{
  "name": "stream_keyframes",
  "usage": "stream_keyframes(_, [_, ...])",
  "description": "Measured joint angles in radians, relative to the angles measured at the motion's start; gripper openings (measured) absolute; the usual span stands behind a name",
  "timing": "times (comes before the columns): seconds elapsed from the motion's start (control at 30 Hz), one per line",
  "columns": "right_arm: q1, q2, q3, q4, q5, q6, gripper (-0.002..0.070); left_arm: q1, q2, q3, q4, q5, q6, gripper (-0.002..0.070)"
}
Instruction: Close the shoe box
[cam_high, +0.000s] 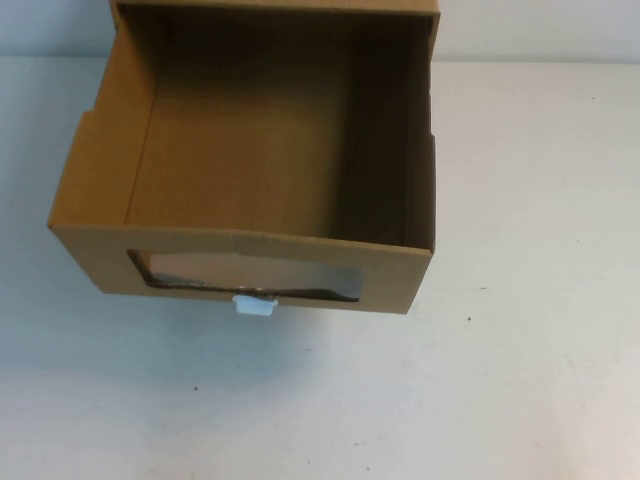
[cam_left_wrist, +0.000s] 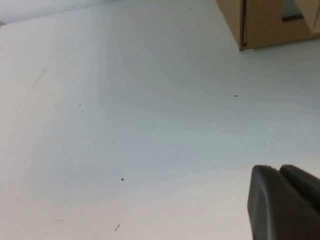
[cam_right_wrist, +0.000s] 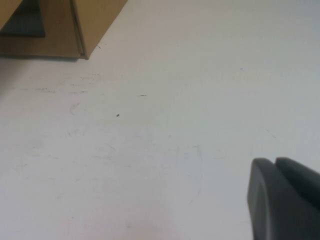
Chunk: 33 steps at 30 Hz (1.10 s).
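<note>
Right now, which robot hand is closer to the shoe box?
I can't pick one. The left gripper hangs over bare table off a front corner of the shoe box; the right gripper does the same at the opposite corner. Neither touches it.

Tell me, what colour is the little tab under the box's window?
White. The tab on the shoe box shows best in the high view.

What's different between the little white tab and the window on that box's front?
The tab is white, opaque and small; the window is clear, wide and rectangular. The tab sits just below the window. Both are on the front of the shoe box. Left gripper and right gripper hang above the table, off the box.
</note>
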Motion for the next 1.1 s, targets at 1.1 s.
stream_keyframes(1.1, [0.0,0.0,0.0,0.0,0.0,0.001,-0.0012,0.0,0.0,0.0,-0.626,-0.286,-0.132,-0.0005])
